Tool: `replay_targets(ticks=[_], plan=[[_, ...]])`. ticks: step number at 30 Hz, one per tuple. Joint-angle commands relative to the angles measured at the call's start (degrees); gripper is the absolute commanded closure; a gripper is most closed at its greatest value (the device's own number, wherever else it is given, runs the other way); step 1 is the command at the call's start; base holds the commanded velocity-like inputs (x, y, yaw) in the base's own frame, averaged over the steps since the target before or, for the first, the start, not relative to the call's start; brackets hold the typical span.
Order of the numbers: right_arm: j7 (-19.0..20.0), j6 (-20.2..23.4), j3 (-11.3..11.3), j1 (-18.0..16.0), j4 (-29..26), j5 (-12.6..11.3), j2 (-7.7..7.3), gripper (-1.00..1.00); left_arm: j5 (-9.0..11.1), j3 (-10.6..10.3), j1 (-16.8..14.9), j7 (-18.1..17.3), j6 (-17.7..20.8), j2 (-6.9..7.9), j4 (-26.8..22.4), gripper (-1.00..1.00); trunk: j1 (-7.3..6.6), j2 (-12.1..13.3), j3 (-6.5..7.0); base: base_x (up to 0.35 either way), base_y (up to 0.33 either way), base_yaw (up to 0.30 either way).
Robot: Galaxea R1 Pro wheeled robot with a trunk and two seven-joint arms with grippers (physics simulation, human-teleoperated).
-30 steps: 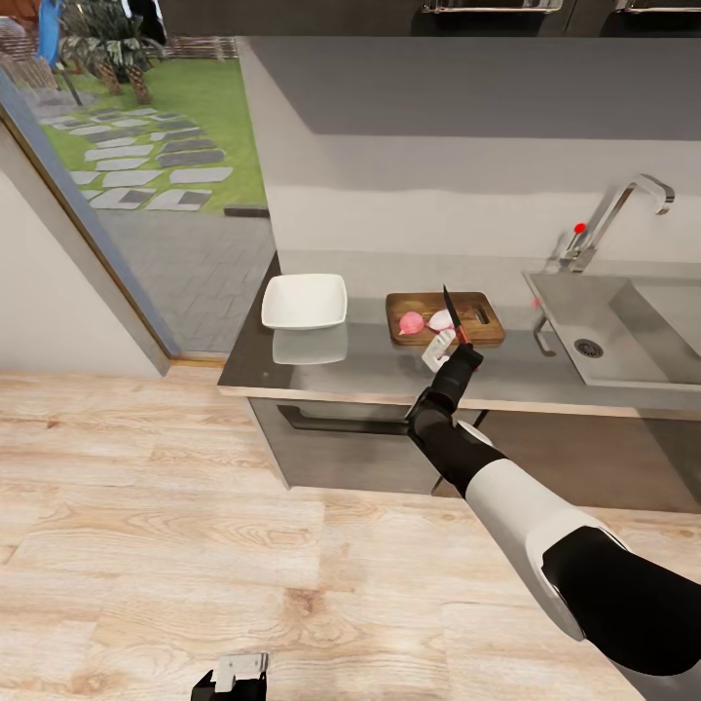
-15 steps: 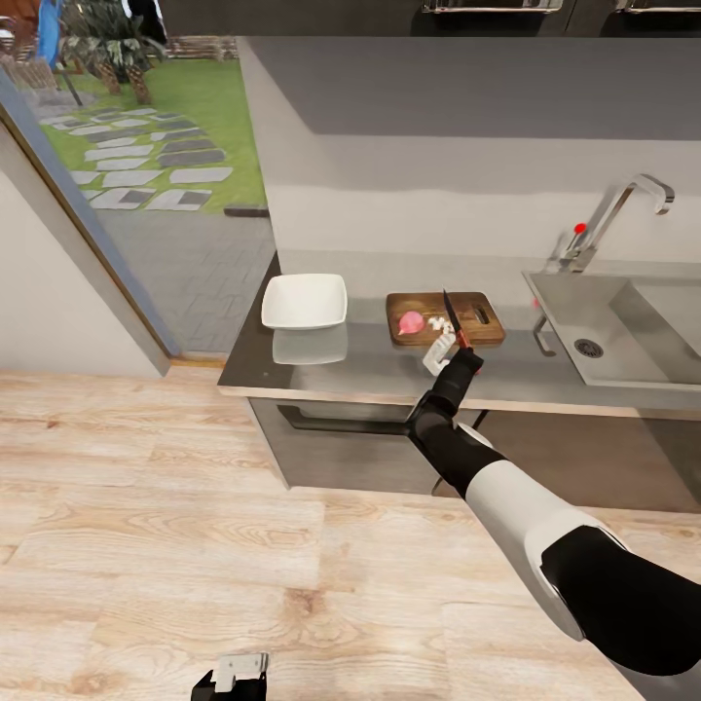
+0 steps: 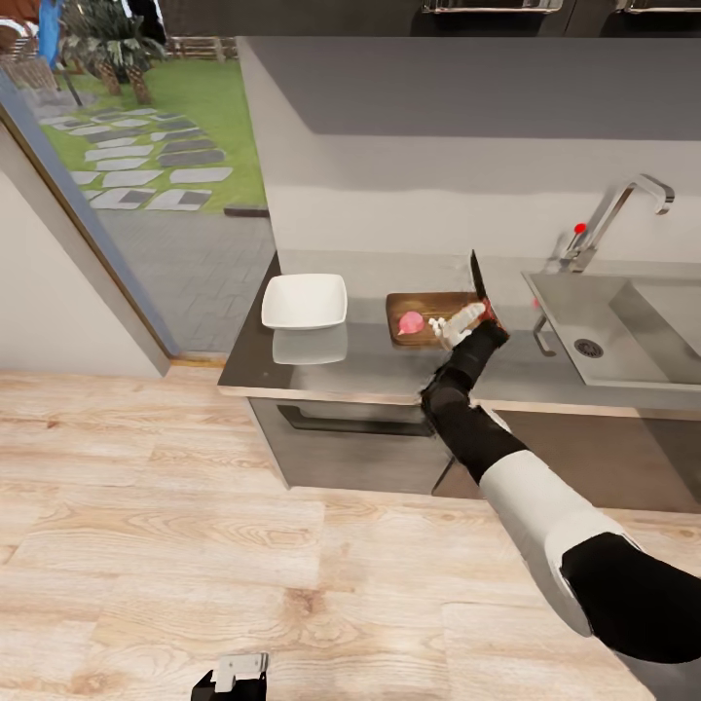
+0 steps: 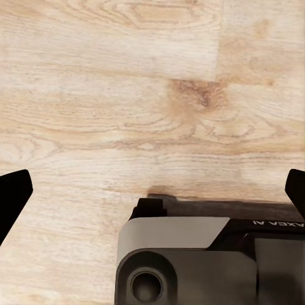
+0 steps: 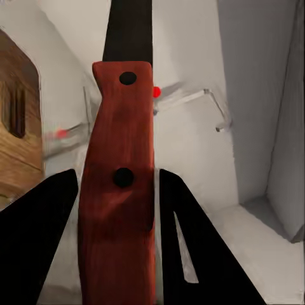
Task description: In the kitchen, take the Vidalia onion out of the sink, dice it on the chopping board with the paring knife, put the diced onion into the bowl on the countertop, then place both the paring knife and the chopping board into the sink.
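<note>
Paring knife (image 3: 477,276) clamped in right jaws (image 3: 484,313)

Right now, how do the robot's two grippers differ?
The right gripper is raised over the countertop, shut on the paring knife, blade pointing up. The left gripper hangs low over the wooden floor, fingers wide apart, holding nothing. Both have dark fingers.

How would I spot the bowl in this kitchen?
Find the long grey countertop with the sink at one end. The bowl sits towards the opposite end, beside the brown chopping board: glossy white, squarish, empty.
</note>
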Motion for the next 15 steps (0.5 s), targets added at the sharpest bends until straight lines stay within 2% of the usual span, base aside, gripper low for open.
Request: replay_targets(ticks=[1, 3, 5, 7, 8, 9, 13, 15], plan=[[0.7, 0.2, -9.0, -0.1, -6.3, -0.3, -0.15, 1.0, -0.1, -0.2, -0.1, 0.3, -0.4, -0.02, 0.3, -1.0, 0.03, -0.1, -0.07, 0.0, 0.0, 0.0], [2.4, 0.1, -13.1, -0.1, -8.4, -0.4, -0.19, 1.0, -0.1, -0.2, -0.1, 0.3, -0.4, -0.02, 0.3, -1.0, 0.03, -0.1, -0.07, 0.0, 0.0, 0.0], [4.1, -1.2, -14.9, -0.1, -9.3, -0.4, -0.21, 1.0, -0.1, -0.2, -0.1, 0.3, -0.4, -0.02, 0.3, -1.0, 0.03, -0.1, -0.07, 0.0, 0.0, 0.0], [5.0, -4.3, -15.7, -0.1, -9.6, -0.5, -0.16, 1.0, -0.1, -0.2, -0.1, 0.3, -0.4, -0.02, 0.3, -1.0, 0.03, -0.1, -0.07, 0.0, 0.0, 0.0], [5.3, -7.6, -16.0, -0.1, -9.7, -0.7, 0.08, 1.0, -0.1, -0.2, -0.1, 0.2, -0.4, -0.05, 0.2, -1.0, 0.03, -0.1, -0.07, 0.0, 0.0, 0.0], [5.5, -10.1, -16.1, -0.1, -9.1, -2.1, 0.93, 1.0, -0.1, -0.2, -0.1, 0.2, -0.4, -0.34, 0.2, -1.0, 0.03, -0.1, -0.07, 0.0, 0.0, 0.0], [5.4, -11.0, -16.1, -0.1, -8.2, -5.5, 3.55, 1.0, -0.1, -0.2, -0.1, 0.2, -0.4, -0.53, 0.3, -1.0, 0.03, -0.1, -0.07, 0.0, 0.0, 0.0], [5.3, -11.2, -16.1, -0.1, -8.2, -6.3, 4.6, 1.0, -0.1, -0.2, -0.1, 0.2, -0.4, -0.59, 0.2, -1.0, 0.03, -0.1, -0.07, 0.0, 0.0, 0.0]])
